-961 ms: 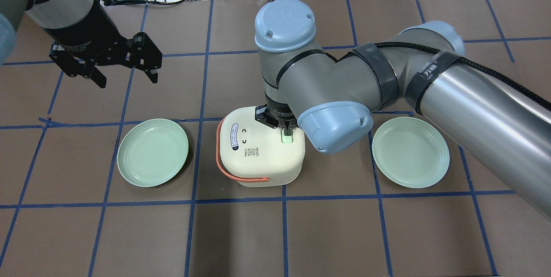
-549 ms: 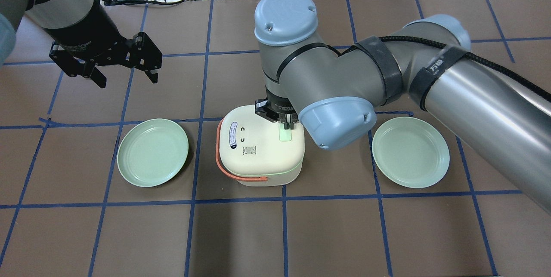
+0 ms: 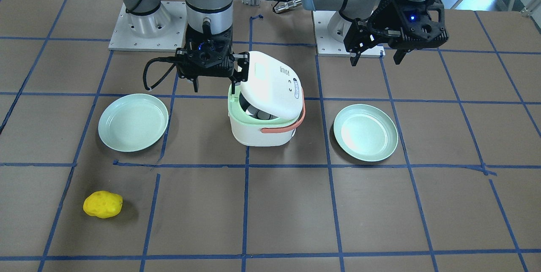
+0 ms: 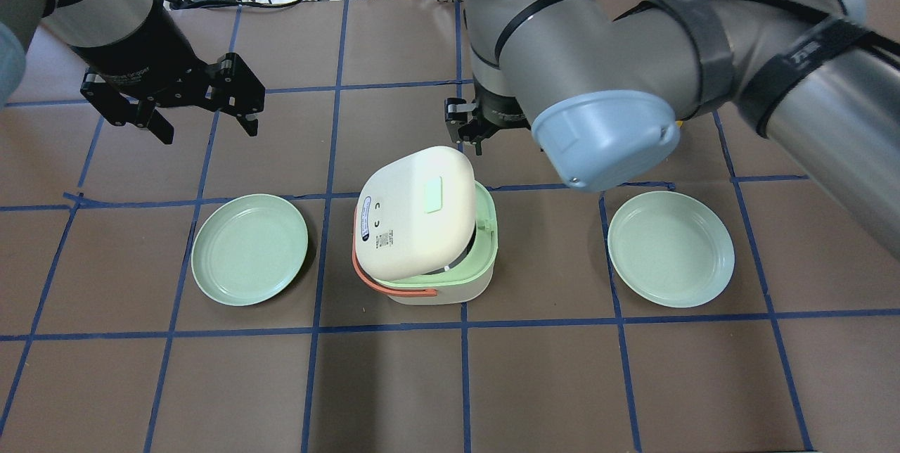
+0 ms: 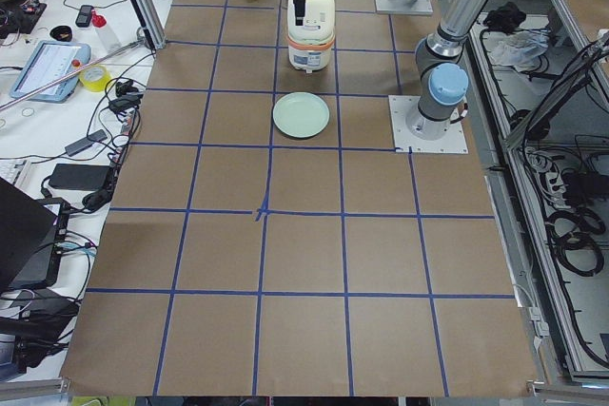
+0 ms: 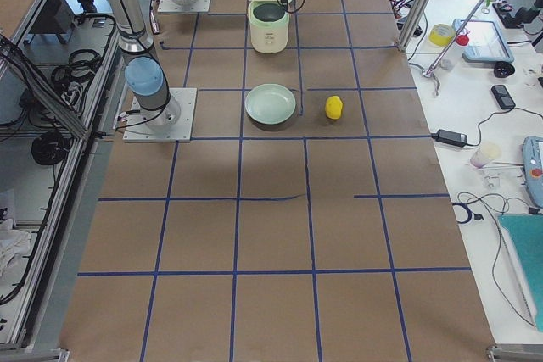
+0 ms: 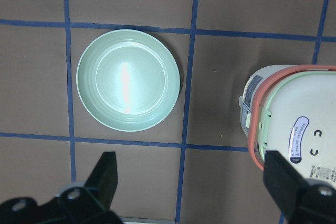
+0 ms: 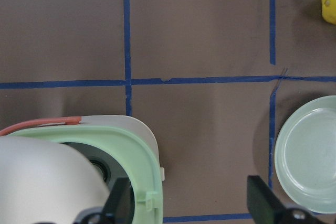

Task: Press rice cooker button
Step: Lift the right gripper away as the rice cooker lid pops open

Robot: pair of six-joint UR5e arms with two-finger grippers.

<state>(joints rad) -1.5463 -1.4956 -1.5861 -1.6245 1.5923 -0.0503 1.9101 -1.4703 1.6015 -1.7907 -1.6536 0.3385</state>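
The white rice cooker (image 4: 422, 284) with a green rim and an orange handle stands mid-table. Its lid (image 4: 411, 228) is tilted open, and the green button (image 4: 432, 195) is on the lid's top. It also shows in the front view (image 3: 264, 130) with the inner pot visible. My right gripper (image 4: 470, 140) is open and empty, raised just behind the lid and apart from the button; the front view shows the right gripper (image 3: 214, 84) beside the lid's raised edge. My left gripper (image 4: 207, 128) is open and empty, hovering far to the left.
Two pale green plates flank the cooker, one at the left (image 4: 249, 249) and one at the right (image 4: 670, 249). A yellow lumpy object (image 3: 102, 204) lies near the operators' side of the table. Cables and gear lie beyond the far edge.
My right gripper lifted off the lid's button and drew back and up. The lid has sprung open. The left arm has not moved.
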